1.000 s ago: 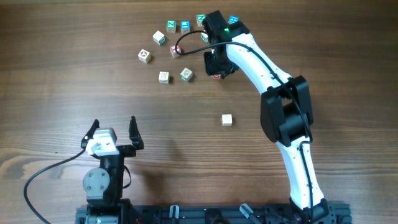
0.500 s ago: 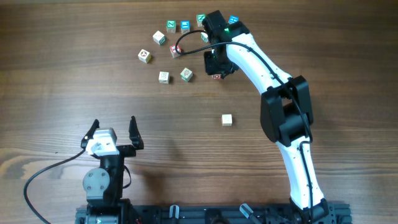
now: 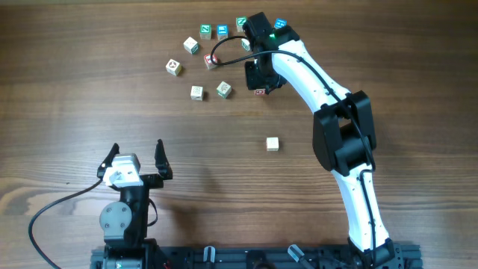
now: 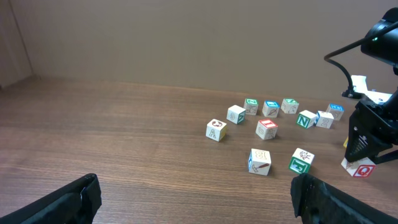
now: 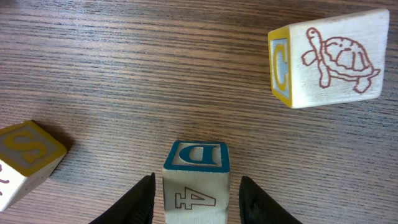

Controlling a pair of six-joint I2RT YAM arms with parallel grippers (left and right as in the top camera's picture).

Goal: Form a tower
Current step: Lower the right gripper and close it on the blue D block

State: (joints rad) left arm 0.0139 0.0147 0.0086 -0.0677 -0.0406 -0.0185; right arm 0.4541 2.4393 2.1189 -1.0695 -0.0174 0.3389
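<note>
Overhead: my left pincer (image 3: 137, 155) stands wide open and empty. My right pincer (image 3: 261, 87) is down among the loose cubes (image 3: 197, 92). The tower (image 3: 272, 143) stands alone on the counter (image 3: 75, 90), well apart from them, and only its pale top shows.

Left wrist: the A cube (image 4: 215, 130) is legible.

Right wrist: the right pincer is part open and straddles the D cube (image 5: 196, 177), front marked "4", with slim gaps on both sides. The neighbours are the C cube (image 5: 326, 59) and the S cube (image 5: 25, 158).

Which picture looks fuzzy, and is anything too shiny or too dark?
Left wrist view: the left gripper's fingers, close up, are dark and blurry. Right wrist view: the D cube is sharp. Overhead view: even light on the table, soft shadows, no glare.
</note>
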